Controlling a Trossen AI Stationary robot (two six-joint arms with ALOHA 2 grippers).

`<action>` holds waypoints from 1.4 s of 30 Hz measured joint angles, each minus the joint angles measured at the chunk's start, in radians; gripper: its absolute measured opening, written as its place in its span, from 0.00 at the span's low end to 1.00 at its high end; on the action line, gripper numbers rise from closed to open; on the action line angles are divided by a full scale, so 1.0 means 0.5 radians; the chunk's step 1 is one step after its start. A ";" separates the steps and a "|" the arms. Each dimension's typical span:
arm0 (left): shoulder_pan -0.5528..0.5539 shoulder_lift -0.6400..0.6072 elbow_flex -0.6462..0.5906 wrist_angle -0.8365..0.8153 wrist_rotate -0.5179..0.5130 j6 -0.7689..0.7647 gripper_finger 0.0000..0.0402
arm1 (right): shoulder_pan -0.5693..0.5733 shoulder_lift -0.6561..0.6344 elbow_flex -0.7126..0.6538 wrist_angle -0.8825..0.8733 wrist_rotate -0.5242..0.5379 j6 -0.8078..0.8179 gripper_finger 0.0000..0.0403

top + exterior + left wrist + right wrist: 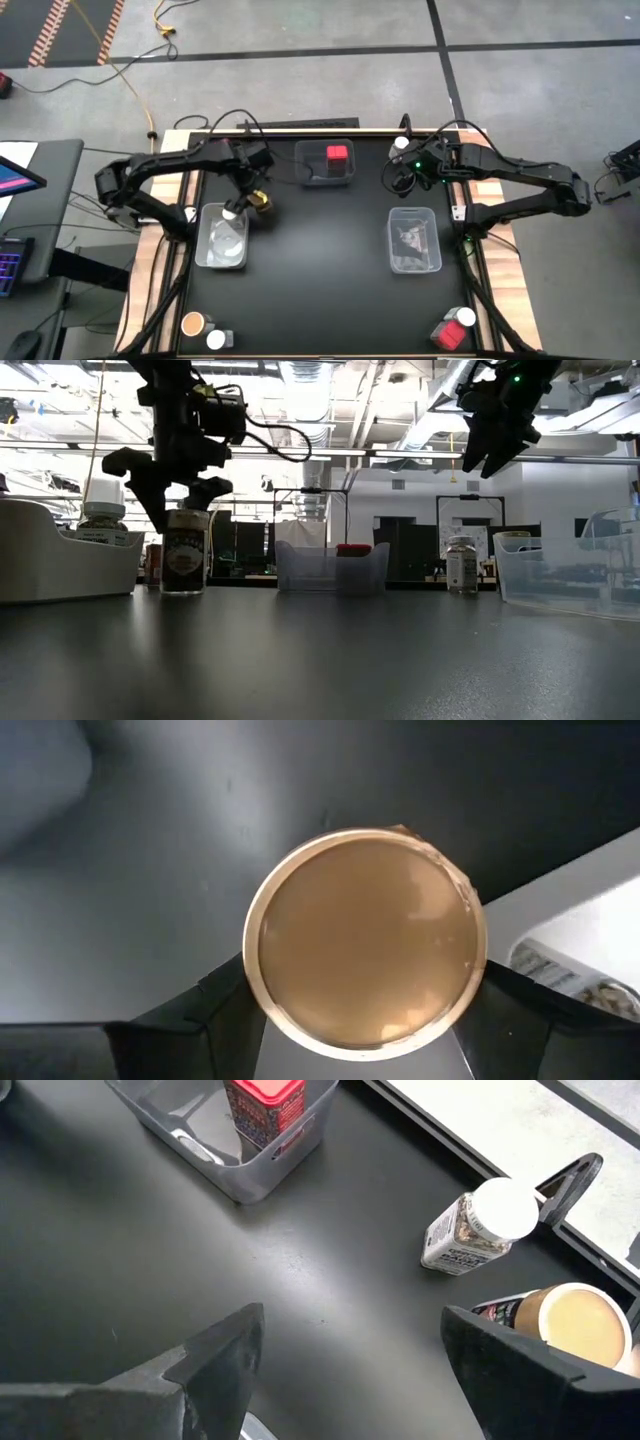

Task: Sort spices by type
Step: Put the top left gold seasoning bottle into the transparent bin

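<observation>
Black matte tabletop (320, 260) spreads under a bright, pipe-ceilinged room, with a white rectangular plastic bin (222, 238) just beside my catch. My left gripper (355, 1020) clamps the tan-lidded round glass spice jar (366, 940), upright on the table, long axis vertical, lid up. My right gripper (345, 1350) hangs open, empty, above the table's far right.

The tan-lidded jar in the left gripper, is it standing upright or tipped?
Upright. In the low view the tan-lidded jar stands straight on the table, the left gripper closed around its top.
</observation>
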 joint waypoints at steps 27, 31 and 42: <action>-0.375 0.427 0.505 0.035 -0.042 0.133 0.64 | 0.000 0.000 0.000 -0.001 0.000 0.001 0.83; -0.431 0.547 0.600 0.020 -0.023 0.152 0.64 | 0.000 0.000 0.000 -0.002 0.000 -0.001 0.83; -0.520 0.572 0.610 0.021 -0.021 0.086 0.64 | 0.000 0.000 0.000 -0.002 0.000 -0.001 0.83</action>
